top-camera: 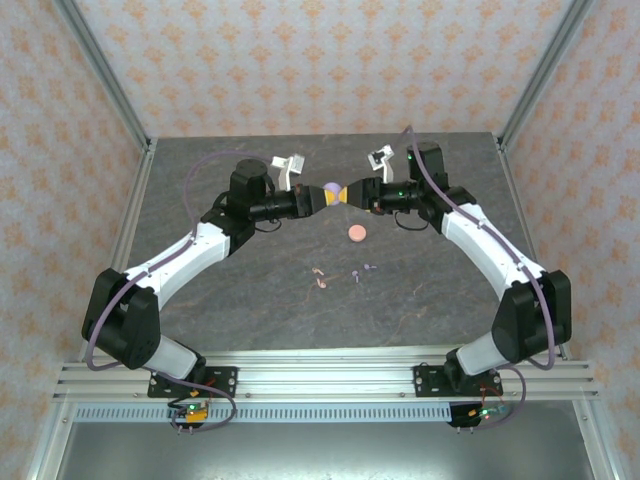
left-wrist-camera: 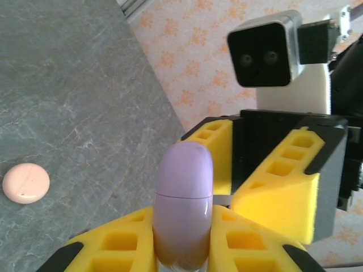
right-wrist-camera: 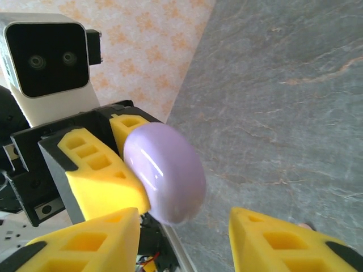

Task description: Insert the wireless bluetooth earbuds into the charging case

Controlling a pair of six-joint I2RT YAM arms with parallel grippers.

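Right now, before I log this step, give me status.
Left gripper shut on lilac case. Right gripper open, facing it. Loose earbuds on table near pink case, none inserted.

Lab test booth: aluminium frame, patterned panels, marbled tabletop.

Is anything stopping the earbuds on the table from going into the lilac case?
Yes: the lilac case, held above the table by the left end effector, is closed, and that bars the earbuds lying below.
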